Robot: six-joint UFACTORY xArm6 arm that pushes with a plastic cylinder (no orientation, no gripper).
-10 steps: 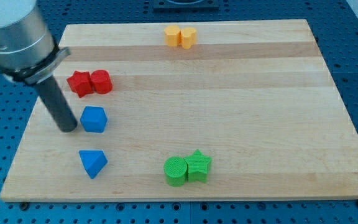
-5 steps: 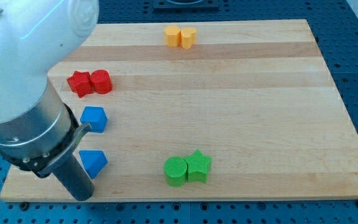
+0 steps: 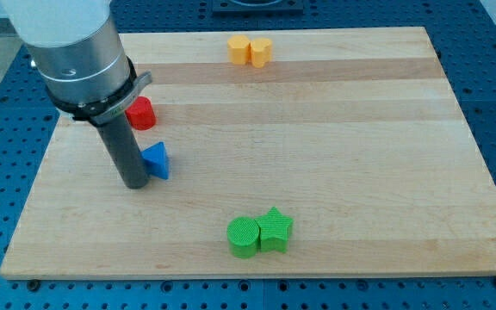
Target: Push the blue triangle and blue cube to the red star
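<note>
My tip [image 3: 136,183] rests on the wooden board [image 3: 334,155] at the view's left. It touches the left side of the blue triangle [image 3: 157,161]. The rod and arm stand over the spot above it. The blue cube does not show and may be hidden behind the rod. The red star is also hidden behind the arm. Only a red cylinder-like block [image 3: 142,113] shows, just right of the rod and above the blue triangle.
Two yellow blocks [image 3: 250,51] sit together at the top middle of the board. A green cylinder [image 3: 243,238] and a green star [image 3: 275,229] touch each other near the bottom middle.
My tip went down to the board's bottom left, then came up and right. The blue triangle moved up and right with it. The blue cube and red star went out of sight.
</note>
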